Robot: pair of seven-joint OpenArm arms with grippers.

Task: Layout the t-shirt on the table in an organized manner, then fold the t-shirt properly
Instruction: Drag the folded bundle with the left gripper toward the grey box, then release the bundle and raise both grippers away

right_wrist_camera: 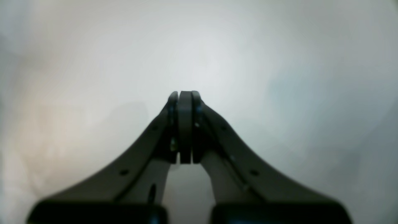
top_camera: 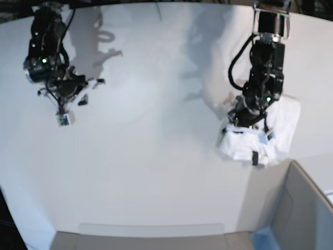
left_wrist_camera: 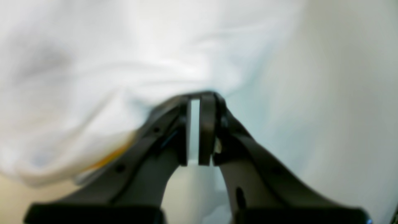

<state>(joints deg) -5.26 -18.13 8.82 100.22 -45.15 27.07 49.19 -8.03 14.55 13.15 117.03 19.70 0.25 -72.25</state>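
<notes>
The white t-shirt (top_camera: pixel 276 130) lies bunched in a crumpled heap on the right side of the white table (top_camera: pixel 156 146). My left gripper (top_camera: pixel 237 119) is at the heap's upper-left edge. In the left wrist view the t-shirt (left_wrist_camera: pixel 93 77) fills the left and top, its folds run into the tips of the left gripper (left_wrist_camera: pixel 199 95), and a strip of the table shows between the nearly closed jaws. A bit of orange print peeks out beside the left finger. My right gripper (top_camera: pixel 61 109) hangs far off at the left; its view shows the right gripper (right_wrist_camera: pixel 185 92) shut, with nothing in it, over the bare table (right_wrist_camera: pixel 217 62).
A grey box with a blue corner (top_camera: pixel 302 208) stands at the bottom right, close below the shirt. The table's curved front edge (top_camera: pixel 151 229) runs along the bottom. Dark room lies beyond the table's far edge.
</notes>
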